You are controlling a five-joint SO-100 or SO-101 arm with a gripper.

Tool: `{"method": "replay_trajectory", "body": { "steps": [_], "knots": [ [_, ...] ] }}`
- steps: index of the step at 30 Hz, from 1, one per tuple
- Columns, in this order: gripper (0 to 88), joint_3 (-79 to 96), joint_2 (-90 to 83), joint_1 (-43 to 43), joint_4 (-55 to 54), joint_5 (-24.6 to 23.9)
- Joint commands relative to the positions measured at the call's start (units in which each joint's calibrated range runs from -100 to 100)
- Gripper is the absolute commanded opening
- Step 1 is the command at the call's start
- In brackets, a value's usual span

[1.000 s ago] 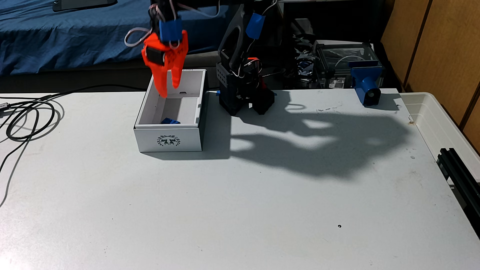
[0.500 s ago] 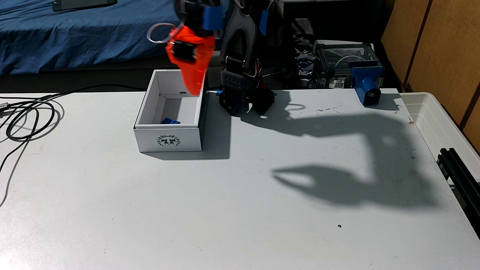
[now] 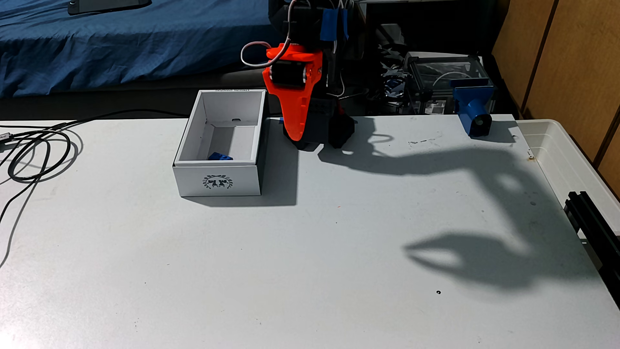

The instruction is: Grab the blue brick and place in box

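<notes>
Blue plastic studded brick (image 3: 220, 156) lies inside the white tall-sided cardboard box (image 3: 217, 179), against its near wall, near the tabletop's (image 3: 302, 268) far edge. Our orange printed gripper (image 3: 296, 137) hangs empty beside the box; it is fully shut. Swinging low could knock the light cardboard.

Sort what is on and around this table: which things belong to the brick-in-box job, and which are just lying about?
Job:
blue brick, lying inside the box
box
gripper, right of the box in the fixed view

Lying about:
black cables
blue bracket
translucent tray
</notes>
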Motion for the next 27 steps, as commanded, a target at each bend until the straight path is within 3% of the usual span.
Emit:
{"method": "replay_trajectory", "body": {
  "steps": [1, 11, 27],
  "knots": [
    [0.8, 1.78, -1.77, -0.79, -4.9, -1.02],
    [0.8, 27.95, -21.98, -5.17, -23.16, -3.92],
    [1.0, 57.86, -61.98, -8.66, -28.94, -3.13]
  ]
}}
